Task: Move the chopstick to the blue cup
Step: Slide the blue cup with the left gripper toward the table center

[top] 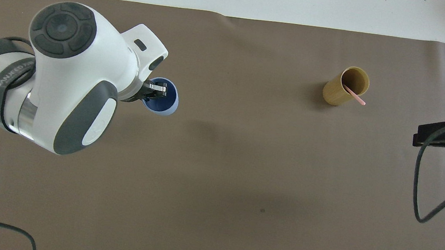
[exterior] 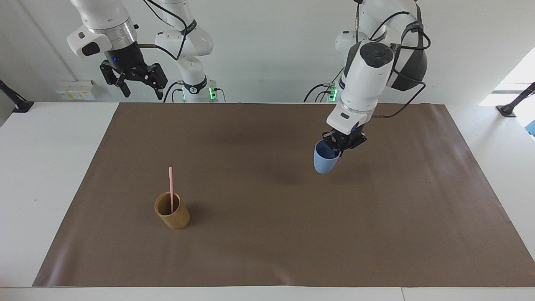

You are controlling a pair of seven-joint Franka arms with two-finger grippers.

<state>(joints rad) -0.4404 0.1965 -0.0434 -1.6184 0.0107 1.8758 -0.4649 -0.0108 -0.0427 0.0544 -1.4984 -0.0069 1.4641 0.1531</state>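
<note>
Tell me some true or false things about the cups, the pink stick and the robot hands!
1. The left gripper holds the blue cup up off the brown mat. True.
2. The chopstick stands in the blue cup. False: it stands in the wooden cup.
3. The right gripper holds the chopstick. False: it waits open and empty near its base.
4. The wooden cup stands upright on the mat. True.

White wall (exterior: 267, 50), white table (exterior: 42, 167)
</note>
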